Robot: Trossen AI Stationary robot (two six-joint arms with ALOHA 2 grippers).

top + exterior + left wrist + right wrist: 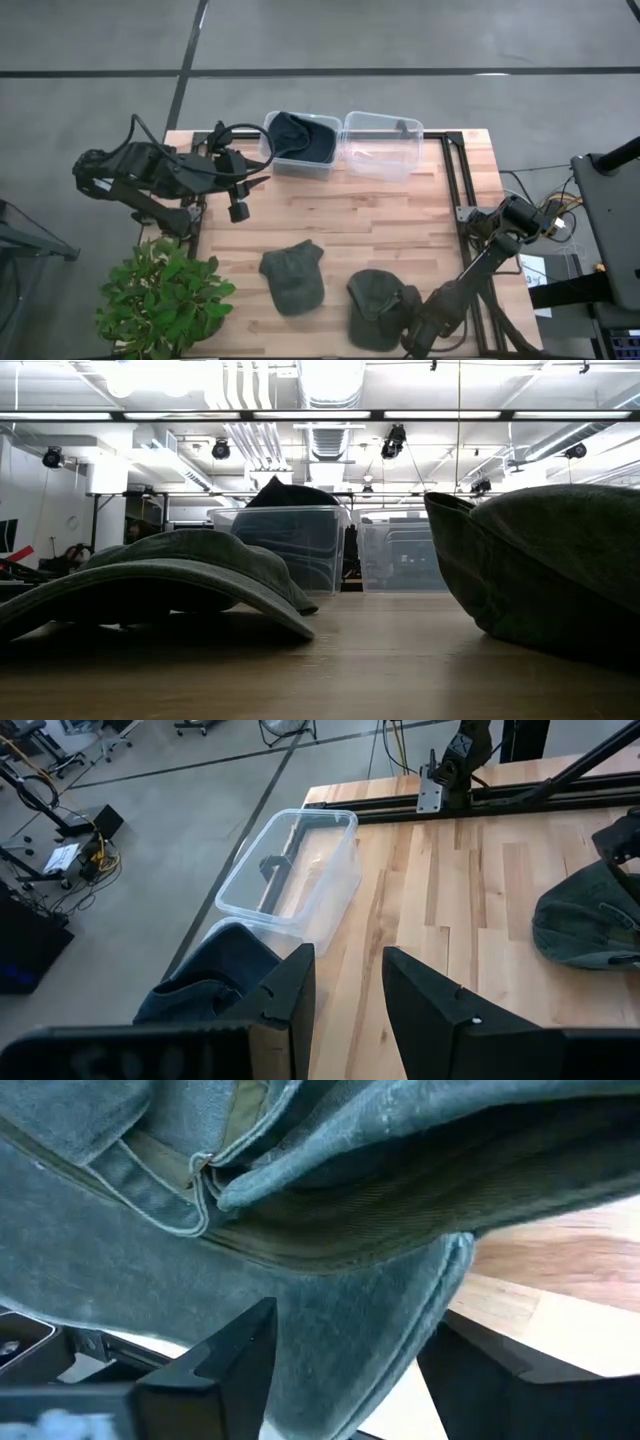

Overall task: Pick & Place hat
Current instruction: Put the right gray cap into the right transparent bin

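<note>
Your right gripper [418, 318] sits at the near edge of the table [400, 210], pressed against the right-hand green hat [375, 305]. In the right wrist view the fabric of that hat [300, 1200] fills almost everything, and a fold of it hangs down between the two dark fingers [225, 1355]. The fingers stand spread on either side of the cloth, but you cannot tell from here whether they are pinching it or only straddling it; the tips themselves are in view. From overhead the gripper is a dark mass merging with the hat's brim, so that view does not settle it either.

A second green hat [292, 275] lies flat on the table, well apart from both grippers, just left of the first one. In the low view it [160, 585] blocks much of the table behind it, and the other hat [545, 565] looms on the right, partly out of frame.

Your left gripper [238, 205] hangs over the far left part of the table, near the two clear bins. Its fingers [290, 995] are parted with nothing between them. The left bin [300, 143] holds a dark hat [298, 133], which shows only partly in the left wrist view [215, 975]. The right bin [382, 145] looks empty. A potted plant [165, 300] covers the near left corner of the table.
</note>
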